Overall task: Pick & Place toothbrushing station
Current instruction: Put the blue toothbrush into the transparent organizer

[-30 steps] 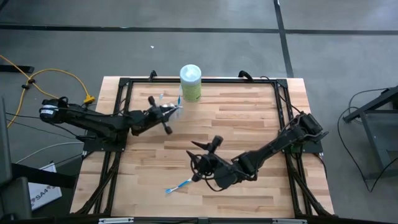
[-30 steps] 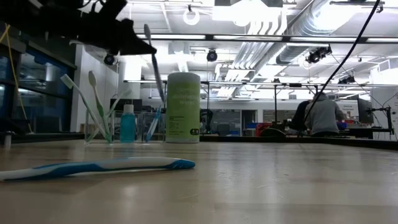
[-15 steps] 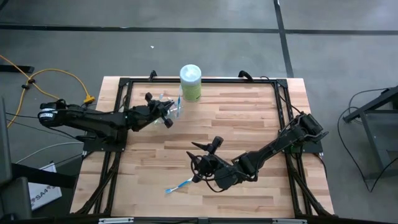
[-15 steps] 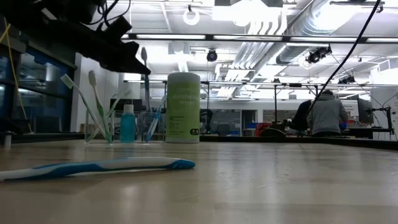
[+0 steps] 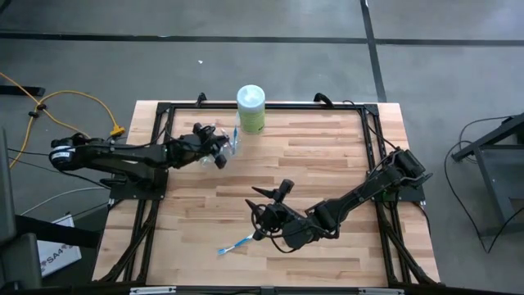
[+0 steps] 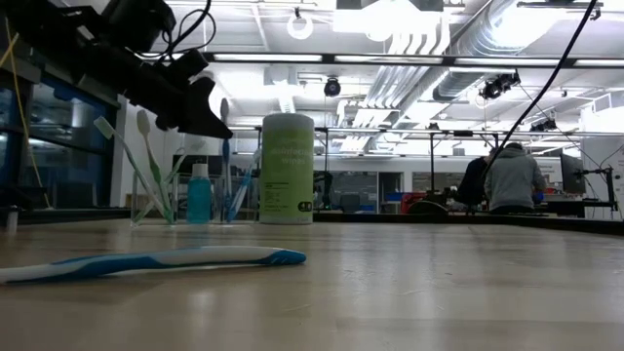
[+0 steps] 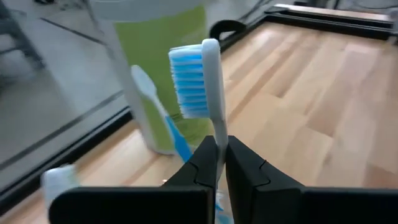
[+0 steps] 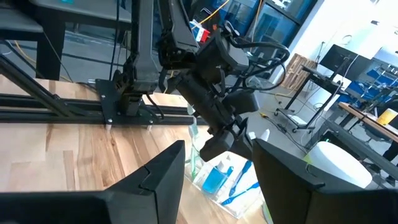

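Note:
My left gripper (image 5: 216, 147) is shut on a white toothbrush with blue bristles (image 7: 198, 74), above the clear cup (image 5: 224, 134) at the table's far left. In the low view the brush (image 6: 225, 146) stands upright, head up, with its lower end at the cup (image 6: 237, 200). Other toothbrushes (image 6: 146, 161) lean in the clear holder beside a small blue bottle (image 6: 200, 193). A blue and white toothbrush (image 5: 237, 242) lies flat on the table. My right gripper (image 5: 260, 216) is open and empty just right of it. My left gripper pinches the toothbrush's thin neck (image 7: 219, 142), just below the bristle head, between its two fingers. The fingers come slanting from the table's left and lie across the brush. The brush stands upright and its handle hangs down toward the cup.
A tall green canister with a white lid (image 5: 251, 107) stands right of the cup at the far edge. A black frame (image 5: 372, 147) runs around the wooden table. The right half of the board is bare. A person (image 6: 507, 180) sits in the room behind.
My left gripper has gone a little toward the table's far left and down over the cup, still shut. Its toothbrush has come from a slight tilt to upright and has sunk toward the cup.

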